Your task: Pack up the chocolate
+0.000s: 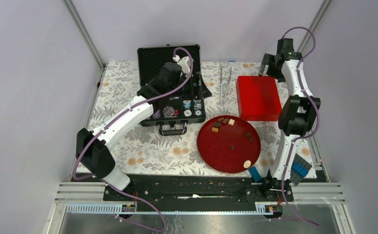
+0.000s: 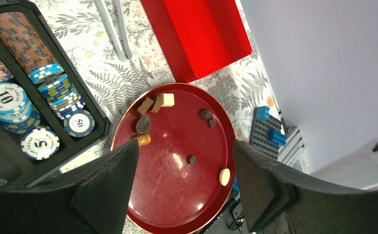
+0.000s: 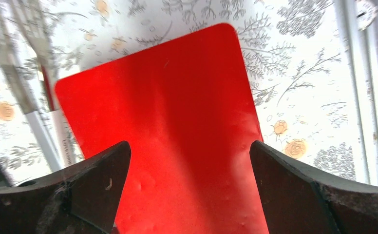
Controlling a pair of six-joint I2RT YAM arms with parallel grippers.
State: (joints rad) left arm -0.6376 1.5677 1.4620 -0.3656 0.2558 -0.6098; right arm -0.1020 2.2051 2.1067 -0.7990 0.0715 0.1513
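Landmark: round glossy dark-red plate (image 1: 215, 152) on the floral tablecloth (image 1: 143, 146).
- Up-left of the plate: open black hard case (image 1: 150, 61), foam-lined lid, trays of round striped poker chips (image 2: 4, 97) in stacks and rows.
- Left gripper (image 2: 184, 170) is over the case's plate-side edge. Black padded fingers spread, nothing between them.
- Just above the plate: slim metal forks (image 1: 226, 83) lying flat on the cloth.
- On the plate: chocolate (image 2: 166, 99), all loose. Tan and brown cubes and a dark round lump cluster at the far-left rim. Two small dark lumps sit towards the right side, one tiny dark bit near the centre, one cream oval at the near rim.
- Up-right of the plate, rim nearly touching: bright red rectangular box (image 1: 257, 97), smooth, rounded corners.
- Right gripper (image 3: 189, 151) is above that box's far end, fingers wide apart, empty.
- Right of the plate's near edge: blue toy bricks (image 1: 300, 168) on a studded grey baseplate.
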